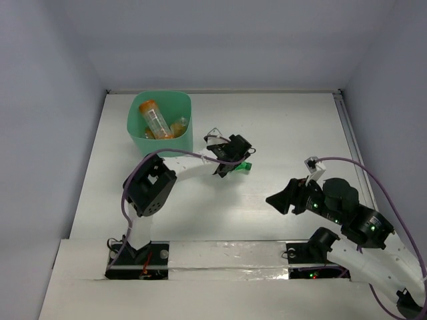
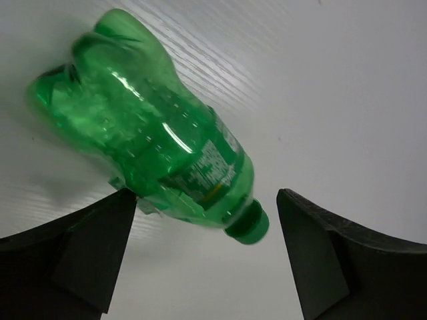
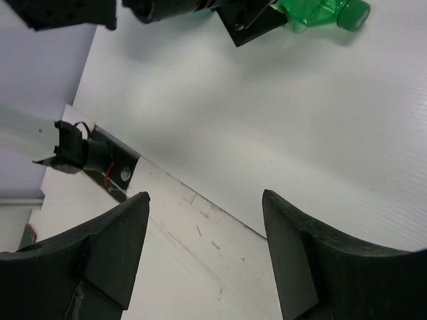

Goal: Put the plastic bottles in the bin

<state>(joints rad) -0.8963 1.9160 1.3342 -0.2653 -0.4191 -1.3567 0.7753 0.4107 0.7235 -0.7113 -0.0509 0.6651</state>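
1. Table (image 1: 280, 127): I read white walls (image 1: 220, 47) closing it behind the bin (image 1: 184, 120) and on both sides. The widest run of bare surface lies to the right of the bin, reaching to the right-hand edge rail.

2. Bin: it stands upright at the far left of the table, close to the back wall and apart from the left edge. Inside it I see orange-filled bottles (image 1: 155, 119), one lying slantwise with its orange cap up near the rim.

3. Left arm (image 1: 150, 187): it rises on the near side of the bin and reaches out to the right of it. Its forearm passes just in front of the bin's near right corner.

4. Right arm (image 1: 347, 213): it sits folded well to the right of the bin and nearer to me.

5. Green bottle (image 2: 153, 153): it lies on its side on the table, right of the bin and nearer to me. Its cap points away from the bin.

6. Left gripper (image 2: 205, 193): jaws spread wide and straddling the cap end of the green bottle. The left finger (image 2: 87, 247) is at the bottle's label. I cannot tell whether it touches, and the other finger stands apart from the cap.

7. Right gripper (image 3: 203, 197): jaws released, with bare table showing between the fingers
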